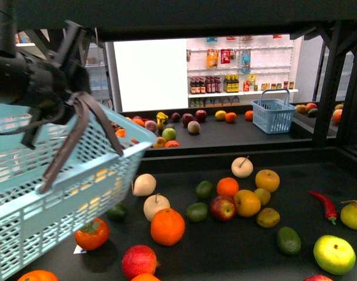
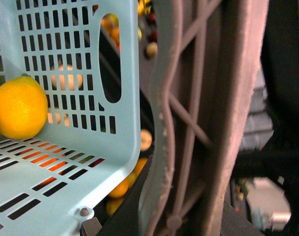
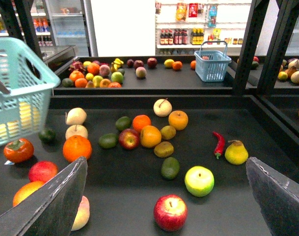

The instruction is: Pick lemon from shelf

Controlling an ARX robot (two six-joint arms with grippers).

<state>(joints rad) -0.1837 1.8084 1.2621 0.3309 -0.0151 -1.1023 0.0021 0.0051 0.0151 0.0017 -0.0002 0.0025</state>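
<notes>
My left claw [image 1: 70, 99] grips the blue basket [image 1: 78, 170] by its handle, tilted, I judge, so the lemon [image 2: 19, 107] rests against the slatted wall. Over the shelf [image 1: 237, 252] and its scattered fruit, my right claw [image 3: 166, 162] hangs wide and empty.

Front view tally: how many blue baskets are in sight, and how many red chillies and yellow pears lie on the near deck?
Baskets: 2
Red chillies: 1
Yellow pears: 1
Total: 4
</notes>
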